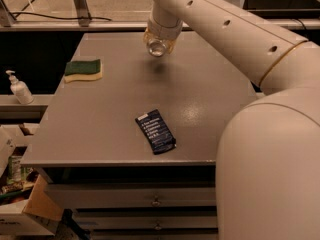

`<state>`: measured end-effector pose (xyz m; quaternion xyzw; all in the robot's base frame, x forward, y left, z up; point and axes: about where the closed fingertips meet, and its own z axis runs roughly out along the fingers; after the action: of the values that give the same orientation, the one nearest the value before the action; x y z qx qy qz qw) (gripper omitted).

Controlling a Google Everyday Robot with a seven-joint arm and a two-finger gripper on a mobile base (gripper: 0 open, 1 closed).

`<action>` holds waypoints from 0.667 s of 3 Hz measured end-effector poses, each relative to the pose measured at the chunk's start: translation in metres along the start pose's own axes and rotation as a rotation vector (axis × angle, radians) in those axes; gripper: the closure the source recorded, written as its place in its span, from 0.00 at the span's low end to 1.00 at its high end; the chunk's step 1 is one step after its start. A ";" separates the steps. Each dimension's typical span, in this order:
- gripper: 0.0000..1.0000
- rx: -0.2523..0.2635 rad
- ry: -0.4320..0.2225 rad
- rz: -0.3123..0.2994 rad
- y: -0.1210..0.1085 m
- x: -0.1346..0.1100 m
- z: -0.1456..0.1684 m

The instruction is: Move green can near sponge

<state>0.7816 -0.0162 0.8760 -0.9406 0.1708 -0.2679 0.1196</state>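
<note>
Hanging over the desk (115, 104) well to the right of the sponge (83, 70), the gripper (160, 40) clasps the green can (158, 48), lifted clear, shiny end showing. A dark blue wrapper (155, 131) lies nearer the front than the sponge.

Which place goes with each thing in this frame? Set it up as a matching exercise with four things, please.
Things:
1. sponge
2. dark blue snack wrapper
3. pump bottle
4. green can

Places:
A. on the table, close to its front edge
B. on the ledge to the left of the table
C. at the tip of the tool, over the far middle of the table
D. on the far left part of the tabletop

Pairs: 1-D, 2-A, 3-B, 4-C.
</note>
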 end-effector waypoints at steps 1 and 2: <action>1.00 0.059 -0.066 -0.034 -0.010 -0.030 -0.032; 1.00 0.059 -0.066 -0.034 -0.010 -0.030 -0.031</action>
<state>0.7434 0.0003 0.8916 -0.9478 0.1429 -0.2437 0.1481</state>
